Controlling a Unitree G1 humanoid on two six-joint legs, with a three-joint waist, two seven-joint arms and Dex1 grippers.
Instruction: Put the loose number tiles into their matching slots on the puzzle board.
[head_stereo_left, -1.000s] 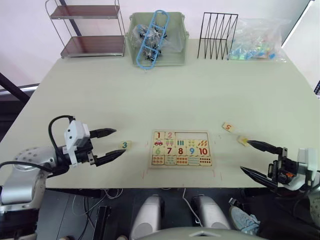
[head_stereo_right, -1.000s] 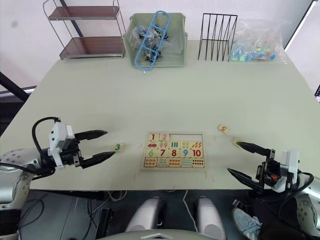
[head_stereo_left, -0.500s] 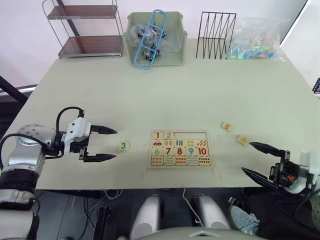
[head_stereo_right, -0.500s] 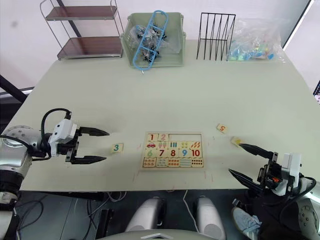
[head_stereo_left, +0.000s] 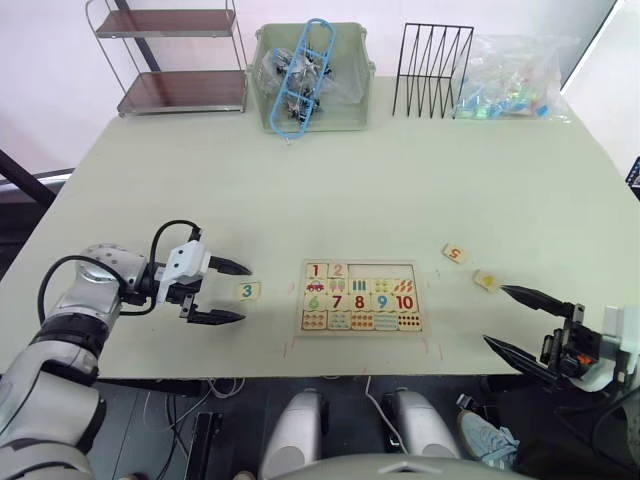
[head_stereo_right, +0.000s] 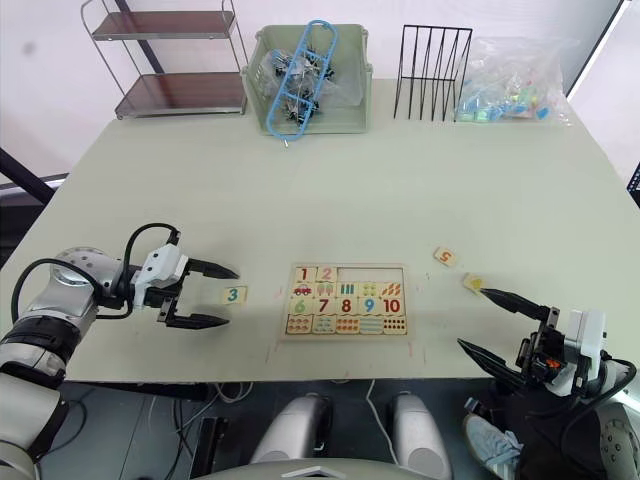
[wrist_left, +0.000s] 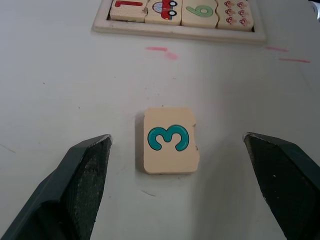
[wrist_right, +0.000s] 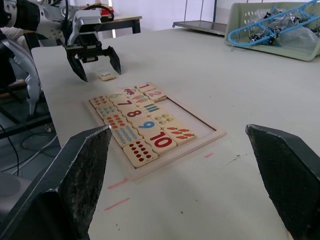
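A: Where is your left gripper (head_stereo_left: 232, 292) sitting right now?

B: You are holding it low over the pale green table (head_stereo_left: 400, 180), its two black fingers (wrist_left: 82, 170) spread wide. The small square pale wooden tile printed with a teal 3 (wrist_left: 170, 140) is lying flat on the table just ahead of the fingertips, in line with the gap between them and touching neither one.

A: And the board?

B: The rectangular wooden puzzle board (head_stereo_left: 362, 297) is resting beyond that tile, further out from your left fingertips. You are looking at the red 1 tile (head_stereo_left: 317, 270) and the pink 2 tile (head_stereo_left: 339, 270) already seated at the near end of the row of square slots (head_stereo_left: 385, 270); the rest of that row is showing bare wood. The rows below it are holding picture tiles, the numbers 6 to 10 and dot tiles.

A: What is the right side doing?

B: You are keeping the right gripper (head_stereo_left: 515, 318) by the table's front edge, jaws also opened wide and holding nothing. A pale wooden tile with an orange 5 (head_stereo_left: 455, 254) is lying out past its fingertips, well apart from them. A second pale tile with a yellow mark (head_stereo_left: 487, 280) is sitting just beside the tip of the farther finger; I cannot tell its digit, nor whether the tip is touching it.
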